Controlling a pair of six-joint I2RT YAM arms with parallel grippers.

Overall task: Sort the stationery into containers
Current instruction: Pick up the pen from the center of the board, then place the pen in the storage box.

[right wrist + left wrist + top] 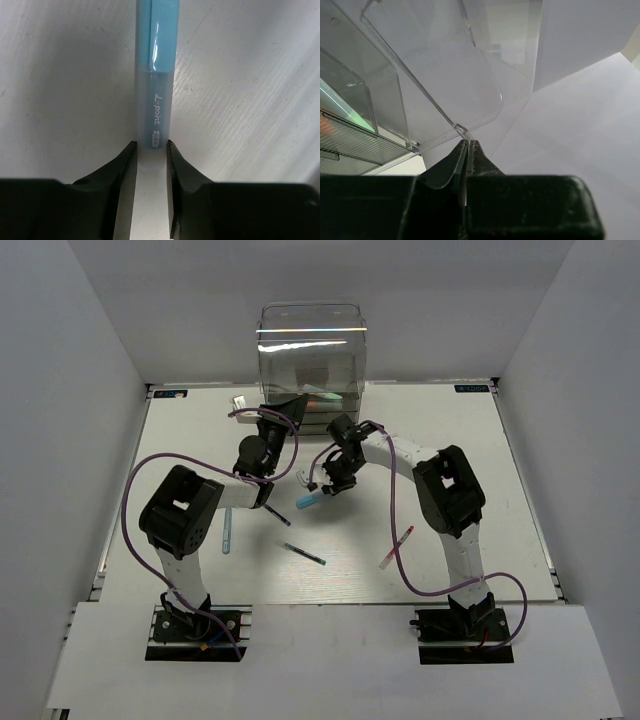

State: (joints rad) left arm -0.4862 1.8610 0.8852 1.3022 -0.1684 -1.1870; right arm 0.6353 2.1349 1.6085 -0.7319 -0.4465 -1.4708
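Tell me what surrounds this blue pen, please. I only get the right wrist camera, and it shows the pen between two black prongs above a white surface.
Observer: The top view shows a tall clear cabinet at the far edge of the table, just beyond the right gripper that holds your light blue marker.
Operator: What is the other arm doing?
Observer: The left gripper is shut on the thin lip of the clear raised lid of that cabinet.
Operator: Are there other pens around?
Observer: Yes. A red pen lies on the table beside the right arm.
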